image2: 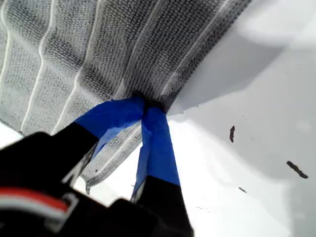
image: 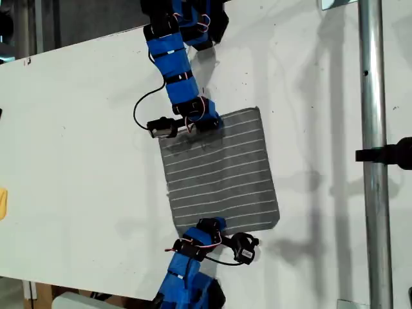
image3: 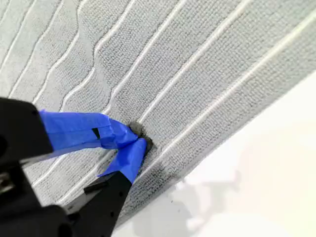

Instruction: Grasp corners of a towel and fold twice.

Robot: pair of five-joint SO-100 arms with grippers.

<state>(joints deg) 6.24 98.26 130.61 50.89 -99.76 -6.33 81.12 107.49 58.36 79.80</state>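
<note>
The towel (image: pixel 219 170) is dark grey with thin white stripes and lies flat on the white table (image: pixel 84 129). One arm's gripper (image: pixel 205 124) sits on its far edge, and the other arm's gripper (image: pixel 210 225) on its near edge. The wrist views do not show which arm is which. My first gripper (image2: pixel 148 109) is shut on a raised edge of the towel (image2: pixel 123 44), with a lower layer of cloth hanging beneath. My second gripper (image3: pixel 139 137) is shut on a pinch of the towel (image3: pixel 197 64) just inside its edge. No corner is held; the corner (image: pixel 257 109) at the exterior view's upper right lies free.
A vertical metal pole (image: pixel 373 161) with a black clamp (image: pixel 386 154) stands at the exterior view's right. A yellow object (image: pixel 2 203) shows at the exterior view's left edge. Small dark marks (image2: pixel 232 133) dot the table beside my first gripper.
</note>
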